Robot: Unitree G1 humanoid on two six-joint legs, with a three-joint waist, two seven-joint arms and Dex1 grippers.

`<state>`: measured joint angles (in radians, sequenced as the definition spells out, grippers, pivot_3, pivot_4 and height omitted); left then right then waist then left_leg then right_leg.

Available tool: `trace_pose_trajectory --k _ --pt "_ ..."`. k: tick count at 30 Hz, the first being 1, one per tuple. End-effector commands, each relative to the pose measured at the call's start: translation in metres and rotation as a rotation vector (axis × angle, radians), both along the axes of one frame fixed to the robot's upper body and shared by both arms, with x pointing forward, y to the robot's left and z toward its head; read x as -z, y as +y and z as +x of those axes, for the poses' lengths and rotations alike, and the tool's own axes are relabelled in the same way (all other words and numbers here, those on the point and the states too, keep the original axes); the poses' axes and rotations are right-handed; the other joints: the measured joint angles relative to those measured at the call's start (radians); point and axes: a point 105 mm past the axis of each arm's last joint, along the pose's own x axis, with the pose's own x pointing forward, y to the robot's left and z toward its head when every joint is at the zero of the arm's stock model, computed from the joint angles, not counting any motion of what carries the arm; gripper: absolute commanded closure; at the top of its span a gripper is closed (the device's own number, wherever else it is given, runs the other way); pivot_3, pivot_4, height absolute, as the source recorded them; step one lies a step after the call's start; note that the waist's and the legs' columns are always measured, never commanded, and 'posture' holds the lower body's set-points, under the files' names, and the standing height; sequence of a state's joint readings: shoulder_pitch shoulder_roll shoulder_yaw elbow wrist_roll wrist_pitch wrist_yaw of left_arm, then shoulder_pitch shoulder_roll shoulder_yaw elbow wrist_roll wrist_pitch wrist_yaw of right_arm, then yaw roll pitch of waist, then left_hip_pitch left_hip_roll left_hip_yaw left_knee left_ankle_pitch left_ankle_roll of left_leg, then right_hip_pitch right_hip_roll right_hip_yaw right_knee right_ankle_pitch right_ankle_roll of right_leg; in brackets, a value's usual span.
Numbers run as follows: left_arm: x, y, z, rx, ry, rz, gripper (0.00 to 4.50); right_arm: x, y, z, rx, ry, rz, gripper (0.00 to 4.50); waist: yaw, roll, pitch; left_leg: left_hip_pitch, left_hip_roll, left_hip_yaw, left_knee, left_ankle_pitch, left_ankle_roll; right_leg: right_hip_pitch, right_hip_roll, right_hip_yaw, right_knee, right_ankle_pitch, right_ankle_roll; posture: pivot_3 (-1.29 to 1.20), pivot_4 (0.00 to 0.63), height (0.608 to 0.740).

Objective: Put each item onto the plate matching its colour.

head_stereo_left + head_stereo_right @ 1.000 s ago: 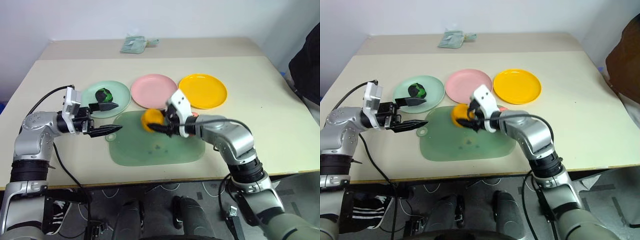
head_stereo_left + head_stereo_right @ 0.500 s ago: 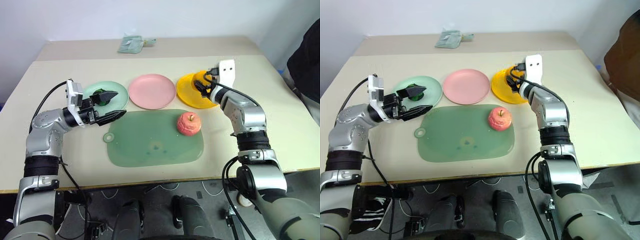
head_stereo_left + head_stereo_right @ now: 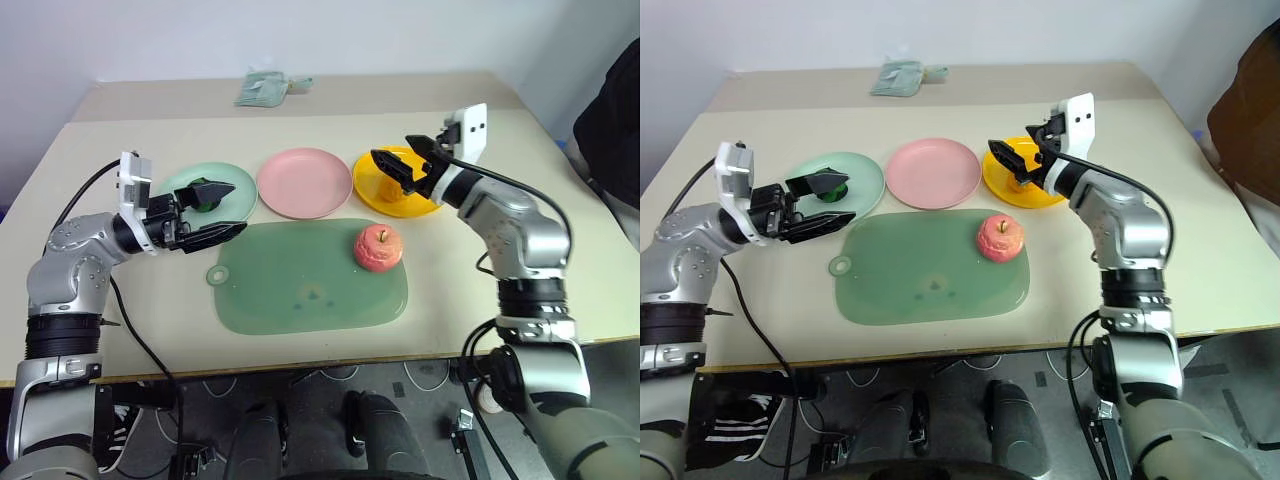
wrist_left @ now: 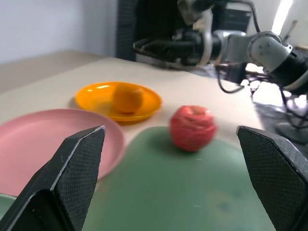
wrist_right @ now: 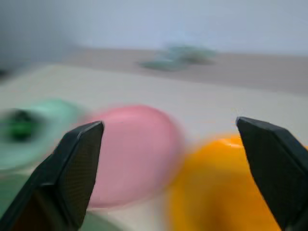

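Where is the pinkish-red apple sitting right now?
In the left eye view the apple rests on the right part of the green cutting mat, just below the gap between the pink plate and yellow plate.

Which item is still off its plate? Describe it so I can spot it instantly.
On the pale green cutting mat at the table's near middle, look toward its far right corner. There sits the pinkish-red apple, alone on the mat; the other toy foods already lie on plates.
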<state>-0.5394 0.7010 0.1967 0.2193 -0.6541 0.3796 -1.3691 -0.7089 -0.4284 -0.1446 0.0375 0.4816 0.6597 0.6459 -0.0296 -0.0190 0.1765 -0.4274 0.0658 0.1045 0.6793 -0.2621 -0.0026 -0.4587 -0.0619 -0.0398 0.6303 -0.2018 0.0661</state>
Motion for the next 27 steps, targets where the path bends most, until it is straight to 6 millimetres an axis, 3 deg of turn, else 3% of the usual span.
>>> trace_pose_trajectory --k 1,6,14,18,22,27 --pt "-0.01 -0.001 -0.012 0.065 -0.019 0.011 0.0 0.006 0.011 -0.04 -0.176 0.031 -0.106 0.03 0.009 0.0 0.0 0.0 0.0 0.0 0.0 0.0 0.0 0.0 0.0 0.0 0.0 0.0 0.0 0.0 0.15 0.74" --pt "-0.007 -0.007 -0.009 0.089 -0.025 0.036 0.0 0.047 0.007 -0.054 -0.184 0.146 -0.324 0.03 0.015 0.0 0.0 0.0 0.0 0.0 0.001 0.0 0.0 0.0 0.0 0.0 0.0 -0.002 -0.004 0.0 0.15 0.74" --pt "-0.005 -0.011 -0.007 0.099 -0.022 0.055 0.0 0.075 0.003 -0.043 -0.105 0.145 -0.48 0.03 0.017 0.0 0.0 0.0 0.0 0.0 0.002 0.0 0.0 -0.001 0.0 0.0 0.0 -0.002 -0.003 0.0 0.15 0.74" --pt "-0.006 -0.008 -0.007 0.086 -0.027 0.059 0.0 0.081 0.006 -0.045 -0.138 0.151 -0.472 0.03 0.018 0.0 0.0 0.0 -0.001 0.001 0.002 0.0 0.0 -0.001 0.0 0.0 0.0 -0.002 -0.003 0.0 0.15 0.74" --pt "-0.005 -0.006 -0.007 0.068 -0.025 0.058 0.0 0.078 0.011 -0.049 -0.184 0.169 -0.434 1.14 0.017 0.0 0.0 0.0 0.0 0.0 0.002 0.0 0.0 0.0 0.0 0.0 0.0 -0.002 -0.003 0.0 0.15 0.74" --pt "-0.005 0.008 0.014 -0.141 0.043 -0.002 0.0 0.034 0.026 -0.031 -0.121 -0.003 -0.346 1.27 0.012 0.0 0.0 0.0 0.0 0.0 0.002 0.0 0.0 -0.001 0.0 0.0 0.0 -0.002 -0.003 0.0 0.15 0.74"
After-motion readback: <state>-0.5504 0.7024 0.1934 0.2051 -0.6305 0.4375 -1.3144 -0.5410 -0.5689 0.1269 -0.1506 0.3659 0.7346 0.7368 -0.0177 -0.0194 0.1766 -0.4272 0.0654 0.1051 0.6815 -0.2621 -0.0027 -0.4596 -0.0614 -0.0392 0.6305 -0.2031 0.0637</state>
